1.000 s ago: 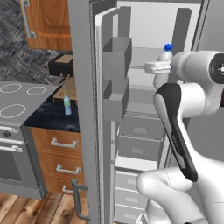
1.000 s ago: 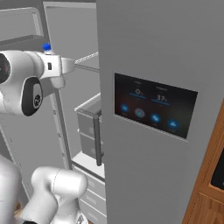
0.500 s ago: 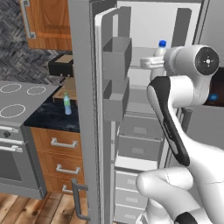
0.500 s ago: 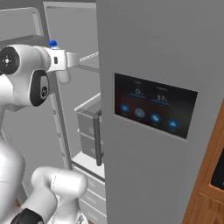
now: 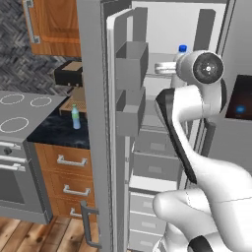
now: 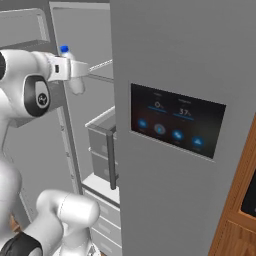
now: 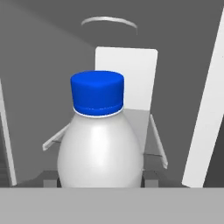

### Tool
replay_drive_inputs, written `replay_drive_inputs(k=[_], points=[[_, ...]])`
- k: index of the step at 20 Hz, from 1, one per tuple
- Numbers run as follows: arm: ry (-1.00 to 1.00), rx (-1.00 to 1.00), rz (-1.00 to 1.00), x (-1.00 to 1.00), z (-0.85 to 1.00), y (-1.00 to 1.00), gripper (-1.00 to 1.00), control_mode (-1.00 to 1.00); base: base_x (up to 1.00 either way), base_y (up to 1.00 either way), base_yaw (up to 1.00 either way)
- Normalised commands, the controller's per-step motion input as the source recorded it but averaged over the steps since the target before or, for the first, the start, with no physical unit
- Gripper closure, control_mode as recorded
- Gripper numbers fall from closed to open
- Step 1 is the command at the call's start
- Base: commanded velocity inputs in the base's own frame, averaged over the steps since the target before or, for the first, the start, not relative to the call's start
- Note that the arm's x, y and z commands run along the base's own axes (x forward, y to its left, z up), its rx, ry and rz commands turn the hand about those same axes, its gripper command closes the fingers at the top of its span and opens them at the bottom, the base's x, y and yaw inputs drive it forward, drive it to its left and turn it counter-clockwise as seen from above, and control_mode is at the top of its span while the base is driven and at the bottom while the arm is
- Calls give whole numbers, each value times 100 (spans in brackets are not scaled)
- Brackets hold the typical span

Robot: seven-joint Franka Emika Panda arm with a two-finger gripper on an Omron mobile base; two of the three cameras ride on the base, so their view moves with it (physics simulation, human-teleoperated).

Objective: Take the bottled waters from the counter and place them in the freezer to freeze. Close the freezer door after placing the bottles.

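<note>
Green-capped bottle (image 5: 75, 117) upright on black marbled counter (image 5: 54, 132)

The arm has swung its hand deeper into the freezer (image 5: 167, 39), carrying the white bottle (image 6: 75, 82) further inward and a little higher. The big round joint behind the hand has turned to face the left base camera.

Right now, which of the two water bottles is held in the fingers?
The stout white bottle with the blue cap, held up inside the freezer. The slimmer bluish-green bottle with the green cap stands untouched on the counter.
</note>
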Motion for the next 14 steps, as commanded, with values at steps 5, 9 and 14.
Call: replay_drive_inputs(k=[5, 9, 14], points=[[0, 0, -19, 9, 5, -4, 100, -100, 0, 0, 0], [0, 0, 0, 9, 12, -19, 100, -100, 0, 0, 0], [0, 0, 0, 2, 0, -12, 100, -100, 0, 0, 0]])
